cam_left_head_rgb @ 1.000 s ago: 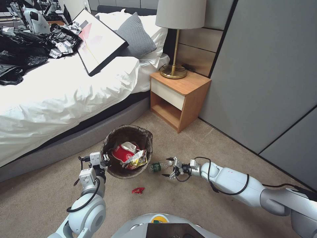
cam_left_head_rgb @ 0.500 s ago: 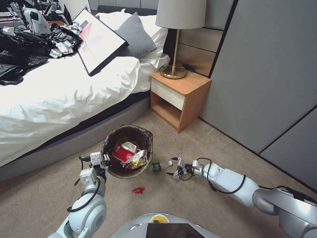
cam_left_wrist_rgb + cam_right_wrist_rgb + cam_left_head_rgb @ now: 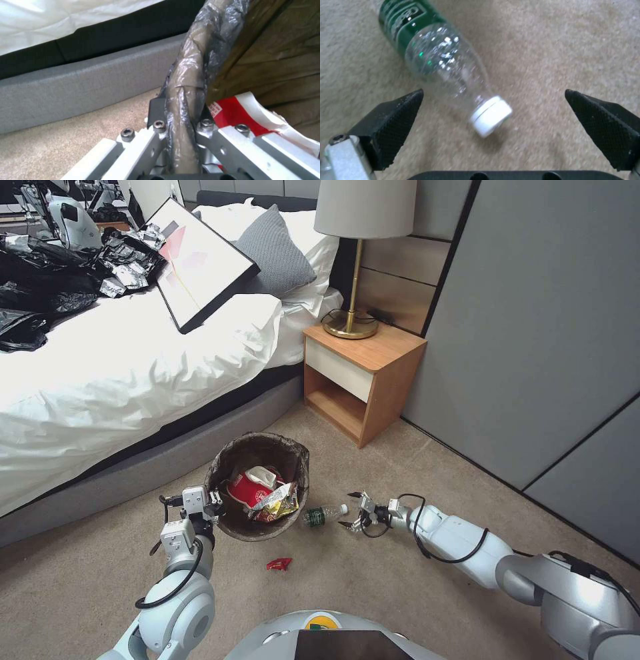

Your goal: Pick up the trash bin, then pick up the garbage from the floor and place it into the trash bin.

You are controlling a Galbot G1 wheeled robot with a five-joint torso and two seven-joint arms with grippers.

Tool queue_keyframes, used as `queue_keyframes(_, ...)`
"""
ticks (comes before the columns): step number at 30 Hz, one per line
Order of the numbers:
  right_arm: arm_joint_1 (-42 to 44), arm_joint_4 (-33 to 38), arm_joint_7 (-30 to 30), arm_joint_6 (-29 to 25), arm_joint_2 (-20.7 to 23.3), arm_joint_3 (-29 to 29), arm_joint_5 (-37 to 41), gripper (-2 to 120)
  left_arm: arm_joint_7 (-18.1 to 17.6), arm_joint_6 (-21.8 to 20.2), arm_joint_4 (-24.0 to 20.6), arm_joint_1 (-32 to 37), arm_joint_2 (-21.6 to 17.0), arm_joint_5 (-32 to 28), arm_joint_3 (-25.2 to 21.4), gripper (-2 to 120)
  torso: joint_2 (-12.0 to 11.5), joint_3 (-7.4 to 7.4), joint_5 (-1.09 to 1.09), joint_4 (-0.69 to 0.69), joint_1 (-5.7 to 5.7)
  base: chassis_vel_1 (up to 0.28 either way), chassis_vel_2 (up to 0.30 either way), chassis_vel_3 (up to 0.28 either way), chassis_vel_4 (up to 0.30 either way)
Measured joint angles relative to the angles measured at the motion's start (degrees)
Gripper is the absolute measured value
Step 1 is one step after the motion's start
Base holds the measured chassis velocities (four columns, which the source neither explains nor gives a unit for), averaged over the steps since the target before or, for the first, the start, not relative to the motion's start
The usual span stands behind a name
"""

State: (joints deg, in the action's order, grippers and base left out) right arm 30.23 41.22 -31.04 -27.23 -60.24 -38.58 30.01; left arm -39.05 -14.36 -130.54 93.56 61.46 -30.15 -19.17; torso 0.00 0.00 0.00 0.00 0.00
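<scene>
Gripping the trash bin (image 3: 259, 488) by its near-left rim, the left gripper (image 3: 215, 504) has both fingers clamped on the bag-covered edge, one finger inside & one outside (left wrist view: rim (image 3: 186, 110) pinched between the metal fingers). Bin sits beside the bed base (image 3: 133, 473); inside: a red-and-white paper cup (image 3: 248, 489), white tissue (image 3: 261, 475), yellow snack wrapper (image 3: 277, 502). Right gripper (image 3: 351, 509) low over the carpet (image 3: 400, 607), fingers spread wide, empty, w/ the cap end of the plastic bottle (image 3: 322, 514) just before the tips. Bottle lies on its side, just right of the bin; right wrist view shows its white cap (image 3: 490, 116) between the two black fingertips (image 3: 396, 117), not touching. Small red wrapper (image 3: 279, 564) on carpet near the bin's front.
</scene>
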Motion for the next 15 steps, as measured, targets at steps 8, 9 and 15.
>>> queue_keyframes(8, -1.0, -4.3, 0.0, -1.8, -4.5, 0.9, -1.4, 100, -0.1, 0.0, -0.4, 0.3, 0.1, 0.0, -0.1, 0, 0.0, 0.00, 0.00, 0.01, 0.00, 0.000, 0.000, 0.000, 0.000)
queue_keyframes(9, -1.1, -4.6, 0.0, -1.9, -5.0, 1.0, -1.5, 100, -0.1, 0.0, -0.5, 0.3, 0.1, 0.0, -0.1, 0, 0.0, 0.00, 0.00, 0.00, 0.00, 0.000, 0.000, 0.000, 0.000)
queue_keyframes(15, -1.7, -6.6, 0.0, -2.7, -7.9, 1.3, -1.9, 100, -0.2, 0.0, -0.5, 0.2, 0.2, 0.1, 0.0, 0, 0.0, 0.00, -0.02, 0.00, 0.00, 0.000, 0.000, 0.000, 0.000)
